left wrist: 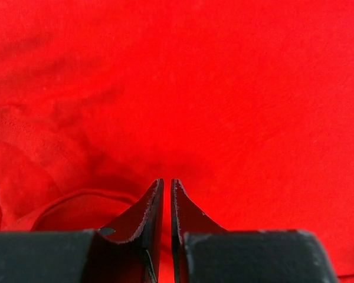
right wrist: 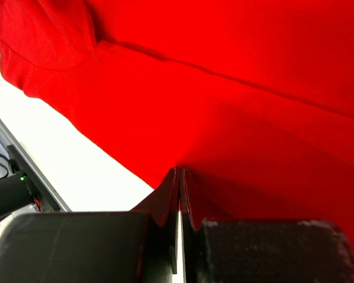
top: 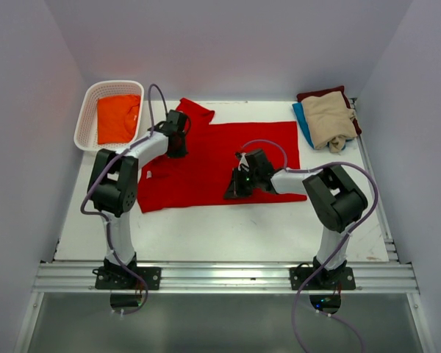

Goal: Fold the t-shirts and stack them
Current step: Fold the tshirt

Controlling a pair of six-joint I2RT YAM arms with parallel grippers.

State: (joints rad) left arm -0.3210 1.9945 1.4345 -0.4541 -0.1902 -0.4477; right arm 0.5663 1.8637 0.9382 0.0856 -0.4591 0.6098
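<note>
Cloth job, 5 shirts in view. Orange t-shirt point(top: 117, 118) lies bunched in white basket point(top: 84, 110), well left of left pincer point(top: 178, 138). Left pincer is down on the upper-left part of red t-shirt point(top: 206, 165), beside a sleeve. Its fingers are a thin slit apart, with no cloth seen between them. Red t-shirt lies spread flat on table point(top: 206, 232), running from under left pincer across to right pincer point(top: 237, 188) and on past it. Right pincer sits low by the near hem, fingers together; cannot tell if a pinch of hem is caught. Well right of right pincer is a stack of 3: beige t-shirt point(top: 329, 118) rumpled on top, blue t-shirt point(top: 301, 118) and maroon t-shirt point(top: 316, 94) showing under it.

Handling, my guess: red t-shirt is light, limp and not fragile, and it will drag on the table rather than slide. 1 pinch will only tent it, so take 2 spaced points on an edge, at the hem corners or shoulders. Room: a bare table strip lies on the near side of both pincers. Basket is close on the left, and the stack sits just off the shirt's right edge, so fold inward
</note>
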